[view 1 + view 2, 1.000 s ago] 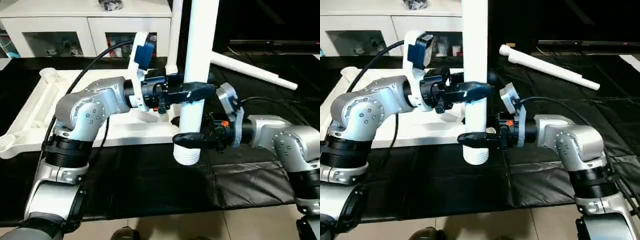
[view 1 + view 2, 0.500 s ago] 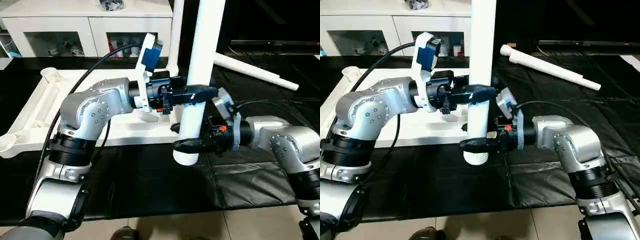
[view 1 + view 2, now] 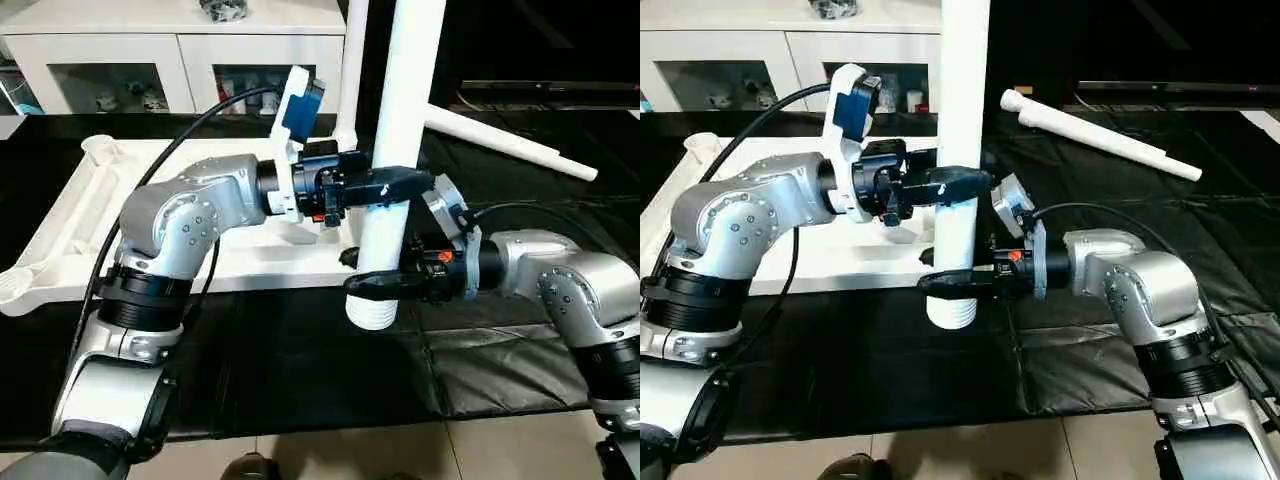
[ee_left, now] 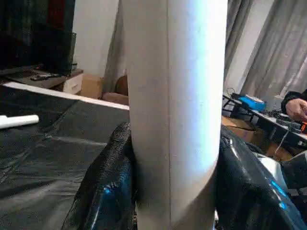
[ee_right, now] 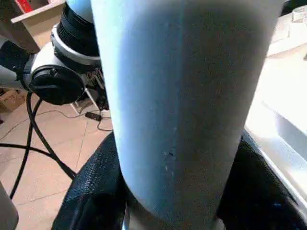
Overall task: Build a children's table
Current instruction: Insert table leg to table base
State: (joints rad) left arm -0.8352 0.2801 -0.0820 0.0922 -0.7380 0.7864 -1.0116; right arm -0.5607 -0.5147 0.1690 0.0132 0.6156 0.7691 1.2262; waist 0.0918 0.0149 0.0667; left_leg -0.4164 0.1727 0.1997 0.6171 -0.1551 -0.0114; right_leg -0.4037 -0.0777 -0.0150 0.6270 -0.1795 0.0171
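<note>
Counted: one tabletop (image 3: 70, 215), three legs, one upright leg (image 3: 395, 170) clamped by left gripper (image 3: 385, 188). Right gripper (image 3: 378, 284), wider a second ago, now closed around its lower end.

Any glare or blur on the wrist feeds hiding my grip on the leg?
Left wrist view: the white tubular plastic leg carries a bright glare band down one side, and the left gripper's black fingers are soft-focused. Right wrist view: the leg is blurred, with a bluish sheen.

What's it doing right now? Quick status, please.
Left gripper and right gripper both clamp the upright leg, threaded end down. Tabletop behind. Nothing blocking.
</note>
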